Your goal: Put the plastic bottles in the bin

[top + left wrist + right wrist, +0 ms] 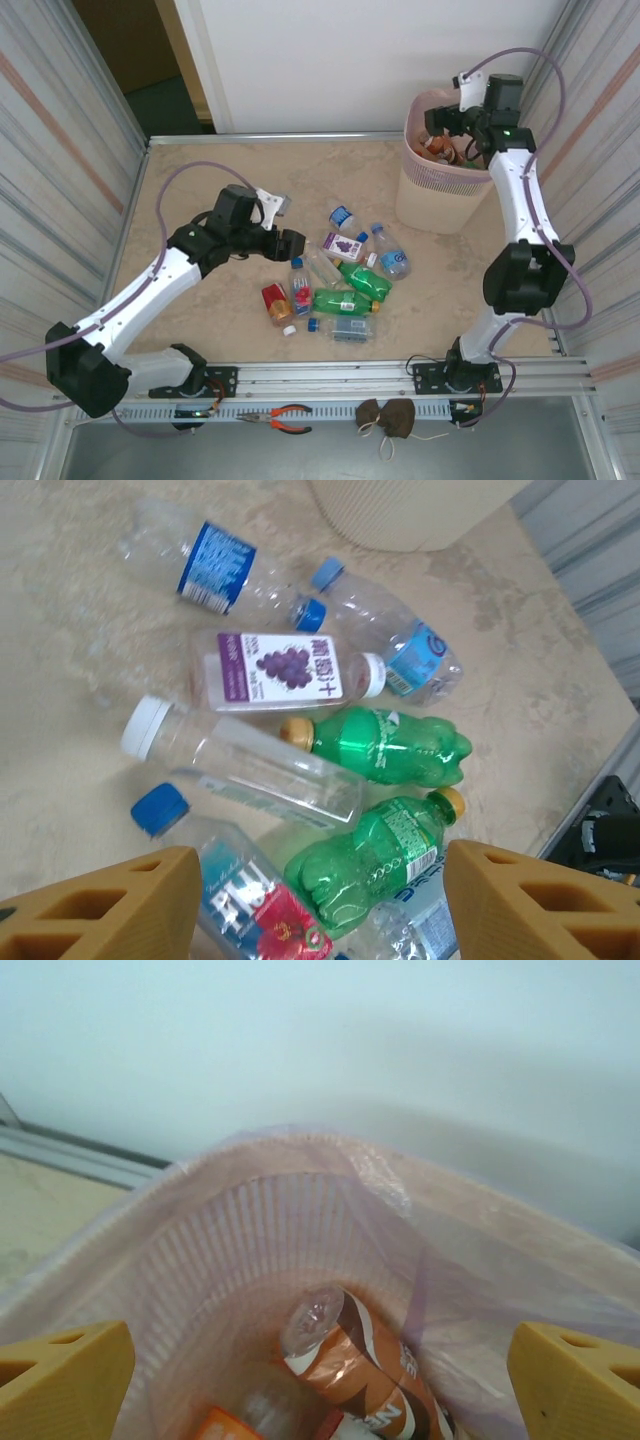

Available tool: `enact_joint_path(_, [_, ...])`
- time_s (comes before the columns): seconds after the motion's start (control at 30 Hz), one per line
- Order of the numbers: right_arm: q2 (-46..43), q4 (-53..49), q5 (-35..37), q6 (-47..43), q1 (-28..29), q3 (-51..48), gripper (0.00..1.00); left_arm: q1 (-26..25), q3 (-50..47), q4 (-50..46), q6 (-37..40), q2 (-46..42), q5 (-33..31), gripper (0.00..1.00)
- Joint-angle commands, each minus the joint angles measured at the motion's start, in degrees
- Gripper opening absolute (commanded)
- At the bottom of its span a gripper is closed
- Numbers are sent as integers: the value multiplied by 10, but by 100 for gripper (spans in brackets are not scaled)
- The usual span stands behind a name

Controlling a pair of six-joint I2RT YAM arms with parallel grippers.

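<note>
Several plastic bottles [340,275] lie in a loose heap mid-table: two green ones [390,745] [375,865], a purple grape-label one [285,670], a clear white-capped one [240,765] and a red-and-blue labelled one [250,905]. My left gripper [285,243] [320,920] hovers open at the heap's left edge, its fingers straddling bottles below without touching them. The pale-pink bin [440,185] stands at the back right. Above its mouth, my right gripper [440,125] [320,1400] is open and holds nothing. Inside the bin [230,1250] lies an orange-brown labelled bottle [370,1360].
Ribbed metal walls close in both sides of the table. Along the near edge runs a metal rail [340,378], with orange-handled pliers [285,418] and a brown pouch [385,418] below it. A white cap [289,329] lies by the heap.
</note>
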Motion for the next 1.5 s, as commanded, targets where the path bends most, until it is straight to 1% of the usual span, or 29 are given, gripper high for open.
enact_joint_path(0.0, [-55, -13, -16, 77, -8, -33, 94, -13, -12, -46, -83, -28, -77, 65])
enact_joint_path(0.1, [-100, -9, -26, 106, -10, -73, 94, -15, -33, -58, -140, -37, -99, 63])
enact_joint_path(0.27, [-182, 11, -47, 140, -8, -154, 94, -25, -61, -99, -231, -44, -141, 63])
enact_joint_path(0.4, [-239, 17, -51, 152, -1, -207, 94, -27, -86, -127, -279, -39, -147, 66])
enact_joint_path(0.5, [-269, 10, -50, 154, 4, -227, 94, -34, -95, -148, -316, -30, -164, 73])
enact_joint_path(0.57, [-286, 8, -51, 155, 7, -238, 94, -39, -98, -150, -339, -19, -169, 75])
enact_joint_path(0.63, [-301, 7, -50, 156, 8, -247, 94, -42, -106, -152, -379, -6, -177, 78])
enact_joint_path(0.7, [-313, 8, -52, 157, 9, -253, 94, -42, -114, -139, -398, 5, -173, 78])
enact_joint_path(0.87, [-339, 6, -56, 156, 9, -263, 94, -43, -115, -131, -426, 44, -174, 81])
enact_joint_path(1.13, [-363, 9, -72, 155, 11, -269, 95, -42, -134, -77, -444, 97, -156, 84])
enact_joint_path(1.47, [-362, 12, -79, 149, 23, -270, 95, -34, -153, -36, -448, 151, -133, 80])
